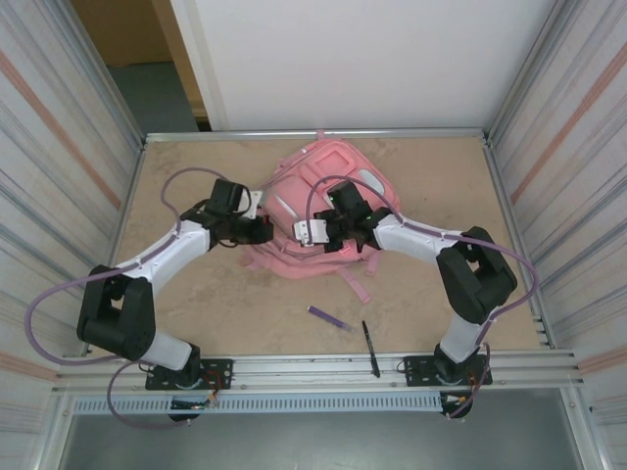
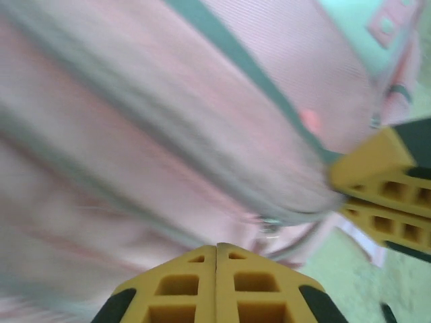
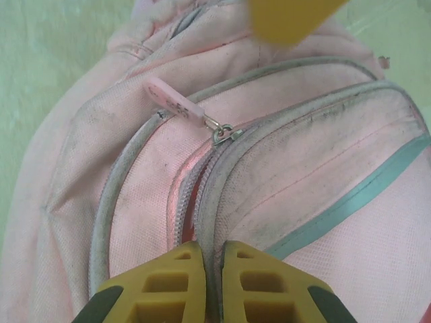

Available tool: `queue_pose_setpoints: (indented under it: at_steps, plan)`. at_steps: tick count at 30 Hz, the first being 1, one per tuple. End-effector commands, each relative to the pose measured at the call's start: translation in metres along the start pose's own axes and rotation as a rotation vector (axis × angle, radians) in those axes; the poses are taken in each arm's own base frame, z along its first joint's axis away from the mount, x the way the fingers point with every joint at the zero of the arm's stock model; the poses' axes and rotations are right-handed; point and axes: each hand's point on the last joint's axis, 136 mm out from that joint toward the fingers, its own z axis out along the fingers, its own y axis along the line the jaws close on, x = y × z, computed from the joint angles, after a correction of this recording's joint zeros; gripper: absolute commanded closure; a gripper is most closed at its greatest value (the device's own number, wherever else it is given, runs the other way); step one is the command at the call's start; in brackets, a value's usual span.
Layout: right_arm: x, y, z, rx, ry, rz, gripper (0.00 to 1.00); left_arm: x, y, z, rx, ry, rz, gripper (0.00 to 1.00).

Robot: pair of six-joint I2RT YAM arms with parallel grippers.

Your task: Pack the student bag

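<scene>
The student bag (image 1: 315, 186), a large pink backpack, lies in the middle of the table. My right gripper (image 1: 321, 238) reaches it from the right. In the right wrist view the right gripper (image 3: 214, 246) is shut on the grey piped edge of the student bag (image 3: 316, 168), beside a partly open zip (image 3: 190, 195). The zip's pink pull tab (image 3: 174, 101) lies further up. My left gripper (image 1: 265, 231) comes in from the left. It (image 2: 216, 247) is shut against the student bag (image 2: 168, 114) with nothing visible between its fingers, and the right gripper's yellow fingers (image 2: 380, 178) show close by.
A purple pen (image 1: 328, 317) and a black pen (image 1: 370, 348) lie on the tabletop in front of the bag, near the front rail (image 1: 313, 367). Pink straps (image 1: 355, 282) trail toward them. Metal walls enclose the table on both sides.
</scene>
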Motion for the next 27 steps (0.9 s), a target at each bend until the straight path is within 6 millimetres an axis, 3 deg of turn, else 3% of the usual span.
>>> queue_pose_setpoints:
  at_steps: [1,4,6,9,11,13,22,27]
  plan:
    - [0.038,0.000,-0.011,0.004,0.151,-0.095,0.97,-0.010,0.015,-0.004,-0.030,-0.042,0.009,1.00]
    - [0.047,-0.007,-0.017,0.017,0.155,-0.068,0.95,-0.013,-0.005,0.002,0.073,-0.045,0.040,1.00]
    - [0.039,-0.008,-0.023,0.017,0.105,-0.030,0.95,-0.008,-0.034,0.003,0.201,-0.024,0.094,1.00]
    - [0.026,-0.009,-0.029,0.024,0.044,-0.004,0.95,-0.004,-0.067,-0.001,0.302,-0.026,0.166,0.72]
    - [0.021,-0.009,-0.031,0.021,0.018,0.013,0.96,-0.004,-0.075,0.000,0.280,-0.043,0.199,0.55]
    - [0.020,-0.009,-0.032,0.015,0.013,0.021,0.97,-0.004,-0.077,0.005,0.224,-0.043,0.215,0.48]
    - [0.013,-0.009,-0.035,-0.002,-0.021,0.049,0.99,0.017,-0.067,0.055,0.117,0.105,0.197,0.49]
    - [0.010,-0.008,-0.035,-0.011,-0.029,0.059,1.00,0.013,-0.069,0.071,0.106,0.120,0.224,0.52]
